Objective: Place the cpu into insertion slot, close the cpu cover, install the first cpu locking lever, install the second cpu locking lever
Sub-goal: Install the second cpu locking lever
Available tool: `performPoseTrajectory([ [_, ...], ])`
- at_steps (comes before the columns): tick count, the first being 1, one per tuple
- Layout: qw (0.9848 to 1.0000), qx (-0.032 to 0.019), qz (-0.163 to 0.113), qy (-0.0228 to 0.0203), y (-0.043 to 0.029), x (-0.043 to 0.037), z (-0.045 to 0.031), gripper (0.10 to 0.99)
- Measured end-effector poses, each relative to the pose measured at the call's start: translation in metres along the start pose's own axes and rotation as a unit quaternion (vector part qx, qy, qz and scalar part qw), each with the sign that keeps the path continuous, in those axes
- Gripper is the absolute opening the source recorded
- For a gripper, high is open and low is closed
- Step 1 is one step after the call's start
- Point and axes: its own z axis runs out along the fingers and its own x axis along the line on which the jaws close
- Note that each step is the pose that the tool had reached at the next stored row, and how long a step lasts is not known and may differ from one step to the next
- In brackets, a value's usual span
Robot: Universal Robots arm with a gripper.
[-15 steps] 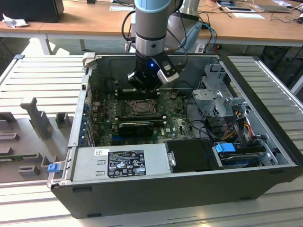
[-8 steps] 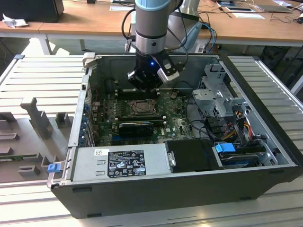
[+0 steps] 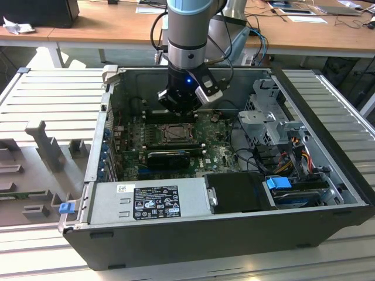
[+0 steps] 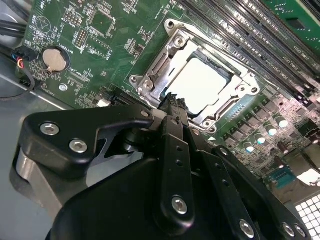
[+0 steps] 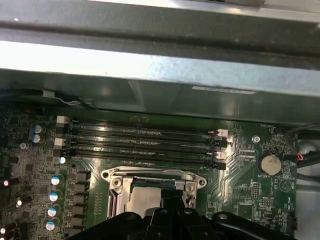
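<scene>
Cpu (image 4: pixel 202 85) seated in insertion slot (image 4: pixel 172 30), cpu cover (image 4: pixel 150 75) down around it, on green motherboard (image 4: pixel 115 30) inside the case (image 3: pixel 234 222). Gripper (image 4: pixel 172 102) hovers just above cover edge, fingers clenched together, holding nothing.

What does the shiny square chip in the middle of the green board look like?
The cpu is a flat square chip with a pale, silvery metal face that shines in the light. It lies flat in the insertion slot, with the cpu cover, a thin silvery frame, lying around its edges. Green circuit board surrounds the slot. The gripper hangs just beside it, over the frame's edge.
</scene>
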Motion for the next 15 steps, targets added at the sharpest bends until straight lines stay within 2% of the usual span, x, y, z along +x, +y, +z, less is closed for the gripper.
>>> performPoseTrajectory([
  [6, 1.0, 0.0, 0.0, 0.0, 0.0003, -0.0002, -0.0057, 0.106],
  [9, 1.0, 0.0, 0.0, 0.0, -0.0009, -0.0001, -0.0058, 0.106],
  [13, 1.0, 0.0, 0.0, 0.0, -0.0054, 0.0002, -0.0061, 0.106],
  [15, 1.0, -0.0001, 0.0, 0.0, -0.0105, 0.0006, -0.0065, 0.106],
])
